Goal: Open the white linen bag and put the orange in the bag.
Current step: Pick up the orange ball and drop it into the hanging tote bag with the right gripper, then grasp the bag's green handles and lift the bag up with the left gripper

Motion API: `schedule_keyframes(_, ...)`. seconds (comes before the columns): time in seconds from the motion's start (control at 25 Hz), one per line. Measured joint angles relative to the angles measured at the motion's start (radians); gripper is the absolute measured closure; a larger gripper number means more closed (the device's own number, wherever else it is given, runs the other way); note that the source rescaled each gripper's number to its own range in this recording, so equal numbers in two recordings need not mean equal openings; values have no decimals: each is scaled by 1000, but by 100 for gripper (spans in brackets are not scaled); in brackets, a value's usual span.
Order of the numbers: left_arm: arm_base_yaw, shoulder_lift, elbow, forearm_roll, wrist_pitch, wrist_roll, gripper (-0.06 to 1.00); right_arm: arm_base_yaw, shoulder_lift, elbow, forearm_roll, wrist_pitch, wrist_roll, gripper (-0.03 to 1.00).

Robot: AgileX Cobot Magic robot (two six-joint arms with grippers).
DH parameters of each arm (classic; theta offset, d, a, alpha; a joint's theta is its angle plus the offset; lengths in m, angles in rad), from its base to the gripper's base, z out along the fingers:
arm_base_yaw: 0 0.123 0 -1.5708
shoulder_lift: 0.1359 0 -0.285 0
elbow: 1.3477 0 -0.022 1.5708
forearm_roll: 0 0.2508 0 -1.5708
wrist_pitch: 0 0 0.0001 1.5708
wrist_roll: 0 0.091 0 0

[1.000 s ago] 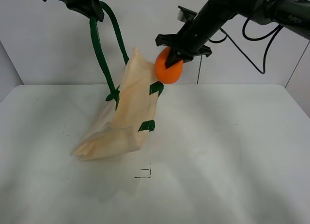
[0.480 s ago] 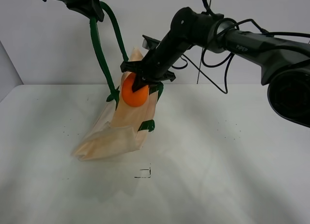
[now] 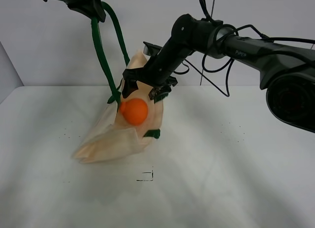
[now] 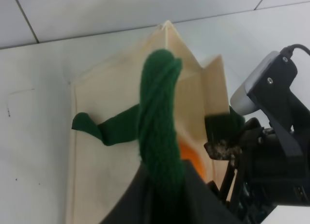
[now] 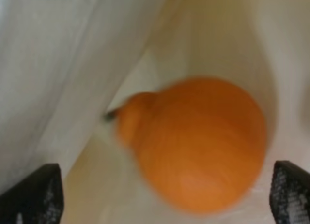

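The white linen bag [image 3: 106, 142] hangs slanted, its bottom on the table. My left gripper [image 3: 91, 9] is shut on its dark green handle [image 3: 101, 50] and holds it up high. The orange [image 3: 134, 111] is in the bag's open mouth, just below my right gripper [image 3: 142, 90], which is open and apart from it. In the right wrist view the blurred orange [image 5: 203, 141] lies against cream cloth beyond the spread fingertips [image 5: 36, 192]. The left wrist view shows the handle [image 4: 157, 117], the open bag [image 4: 106, 103] and a sliver of orange [image 4: 191, 158].
The white table [image 3: 221, 154] runs to a white wall behind. A small black mark [image 3: 146, 176] is on the table in front of the bag. Black cables [image 3: 221, 65] hang behind my right arm.
My right gripper carried the orange left and down to the bag's mouth, then opened. The orange has dropped from the fingers into the bag. The left gripper has not moved.
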Motion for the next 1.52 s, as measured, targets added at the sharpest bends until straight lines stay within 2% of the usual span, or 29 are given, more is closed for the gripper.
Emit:
schedule_keyframes(0.12, 0, 0, 0, 0, 0, 0, 94, 0, -1, -29, -84, 44, 10, -3)
schedule_keyframes(0.28, 0, 0, 0, 0, 0, 0, 94, 0, -2, -90, -269, 150, 60, -3)
schedule_keyframes(0.4, 0, 0, 0, 0, 0, 0, 94, -3, -5, -109, -386, 163, 109, -3)
schedule_keyframes(0.48, 0, 0, 0, 0, 0, 0, 94, -8, -5, -109, -422, 165, 125, -3)
schedule_keyframes(0.72, 0, 0, 0, 0, 0, 0, 94, -81, -4, -109, -442, 168, 124, -3)
schedule_keyframes(1.2, 0, 0, 0, 0, 0, 0, 94, -407, -4, -109, -510, 168, 96, -3)
schedule_keyframes(1.36, 0, 0, 0, 0, 0, 0, 94, -473, -4, -109, -512, 168, 96, -3)
schedule_keyframes(1.52, 0, 0, 0, 0, 0, 0, 94, -503, -8, -103, -489, 168, 84, -3)
